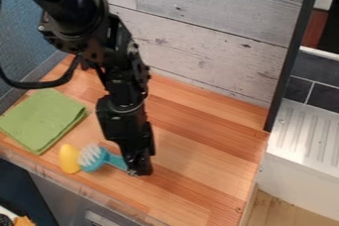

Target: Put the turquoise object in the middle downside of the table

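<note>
One brush [93, 157] of turquoise colour lies near the front edge of the wooden surface [192, 153], left of the middle. It has a rounded head with white bristles, and its smooth handle goes to the right, up to the black pincer [139, 169]. The pincer points down beside the end of this handle; I cannot tell how far it is open, nor whether it has hold of the handle. Just left of the bristles there is one yellow object [69, 158], smooth and oval. Behind these two, toward the left side, one green cloth [43, 120] lies flat, folded in nearly a square. The surface shows striped wood grain. Behind it stands a panel [212, 27] of grey-white, worn planks. At the right is one pale draining board [306, 133] with straight ridges.
</note>
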Tool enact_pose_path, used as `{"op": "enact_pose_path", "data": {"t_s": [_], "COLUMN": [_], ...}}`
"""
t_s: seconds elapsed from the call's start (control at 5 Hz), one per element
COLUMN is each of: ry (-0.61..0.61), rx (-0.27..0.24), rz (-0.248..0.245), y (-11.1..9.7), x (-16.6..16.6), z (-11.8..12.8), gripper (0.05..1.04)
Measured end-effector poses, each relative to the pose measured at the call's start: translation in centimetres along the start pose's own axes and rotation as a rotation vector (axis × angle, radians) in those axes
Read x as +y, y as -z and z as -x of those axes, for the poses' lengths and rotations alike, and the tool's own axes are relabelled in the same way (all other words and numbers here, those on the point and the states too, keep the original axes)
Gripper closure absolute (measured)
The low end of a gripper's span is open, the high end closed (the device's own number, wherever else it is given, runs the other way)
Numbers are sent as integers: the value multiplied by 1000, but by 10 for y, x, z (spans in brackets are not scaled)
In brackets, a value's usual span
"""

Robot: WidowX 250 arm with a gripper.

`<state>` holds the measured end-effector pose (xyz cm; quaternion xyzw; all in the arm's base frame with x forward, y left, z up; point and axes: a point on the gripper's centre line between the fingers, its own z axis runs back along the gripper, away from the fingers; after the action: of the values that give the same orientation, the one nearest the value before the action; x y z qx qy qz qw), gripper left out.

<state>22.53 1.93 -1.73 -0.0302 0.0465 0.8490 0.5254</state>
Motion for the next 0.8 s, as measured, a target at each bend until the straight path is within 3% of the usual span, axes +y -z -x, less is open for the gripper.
{"op": "enact_pose_path", "data": {"t_s": [0.4, 0.6, 0.8], "ry": [-120, -123, -69], "rx": [-8, -5, 24], "rz": [1, -6, -6], "y": [0, -2, -3], "x": [-15, -17, -14], "z": [-33, -33, -12], "gripper": [591, 591, 591]}}
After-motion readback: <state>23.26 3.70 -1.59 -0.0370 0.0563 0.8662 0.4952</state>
